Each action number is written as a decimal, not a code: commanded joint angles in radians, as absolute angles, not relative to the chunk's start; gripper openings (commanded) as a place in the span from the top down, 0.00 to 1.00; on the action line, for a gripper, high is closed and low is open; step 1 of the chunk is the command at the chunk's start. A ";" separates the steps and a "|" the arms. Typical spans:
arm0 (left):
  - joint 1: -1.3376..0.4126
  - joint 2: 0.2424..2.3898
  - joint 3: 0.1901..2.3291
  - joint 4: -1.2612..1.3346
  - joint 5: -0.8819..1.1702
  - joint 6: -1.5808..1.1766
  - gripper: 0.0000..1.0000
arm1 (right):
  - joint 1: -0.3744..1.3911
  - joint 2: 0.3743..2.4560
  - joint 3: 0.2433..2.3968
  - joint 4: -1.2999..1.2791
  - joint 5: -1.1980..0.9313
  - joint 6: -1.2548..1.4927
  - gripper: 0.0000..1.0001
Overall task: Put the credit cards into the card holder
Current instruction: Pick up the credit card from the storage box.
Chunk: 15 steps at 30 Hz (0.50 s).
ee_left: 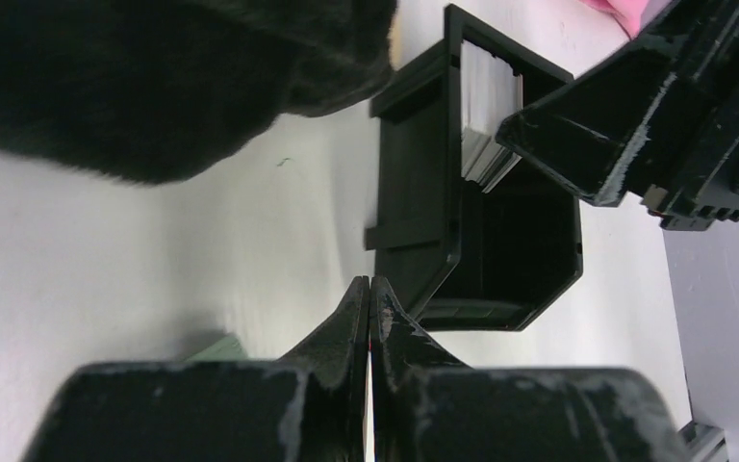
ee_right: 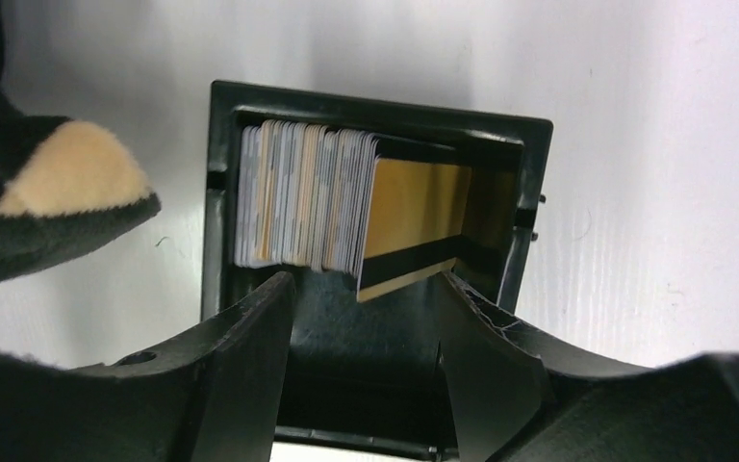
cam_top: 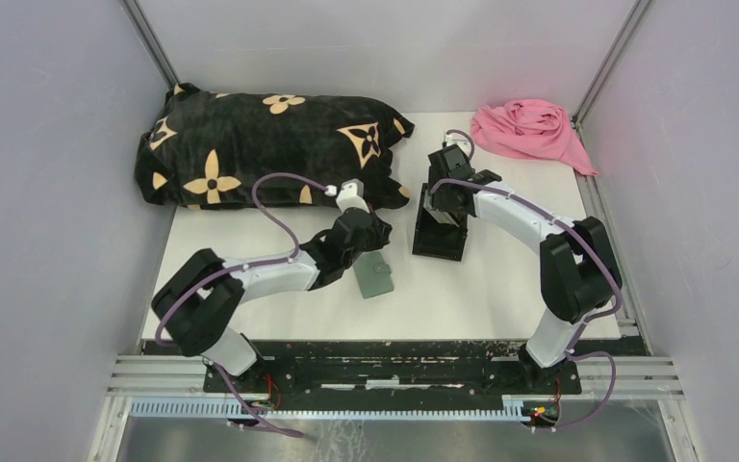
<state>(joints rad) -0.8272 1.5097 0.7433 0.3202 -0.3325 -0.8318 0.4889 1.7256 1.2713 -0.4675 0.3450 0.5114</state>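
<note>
The credit cards (ee_right: 303, 207) stand on edge as a stack at the left end of a black open-topped box (ee_right: 380, 115). One yellow card (ee_right: 414, 226) with a black stripe leans away from the stack. My right gripper (ee_right: 366, 284) is open and reaches into the box, its right fingertip at the lower corner of the yellow card. The sage-green card holder (cam_top: 373, 277) lies shut on the table, just below my left gripper (cam_top: 377, 241). In the left wrist view the left gripper (ee_left: 370, 284) is shut on nothing, and a corner of the holder (ee_left: 216, 346) shows.
A black pillow (cam_top: 269, 149) with tan flowers lies at the back left, close to the box (cam_top: 440, 231). A pink cloth (cam_top: 529, 130) sits at the back right corner. Grey walls enclose the white table (cam_top: 500, 289).
</note>
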 commanded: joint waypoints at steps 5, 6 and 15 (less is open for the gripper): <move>-0.827 1.732 0.929 0.439 -0.213 -0.742 0.97 | 0.430 1.781 1.337 -0.407 0.259 0.543 0.38; -0.825 1.749 0.944 0.445 -0.203 -0.742 0.97 | 0.426 1.787 1.340 -0.405 0.252 0.545 0.38; -0.821 1.852 1.000 0.500 -0.117 -0.746 0.97 | 0.396 1.807 1.334 -0.399 0.195 0.578 0.39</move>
<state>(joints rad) -0.8249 1.8309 0.9581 0.4194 -0.1795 -0.7864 0.4088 1.7927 1.3014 -0.4347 0.2279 0.5480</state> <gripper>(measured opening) 0.037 0.617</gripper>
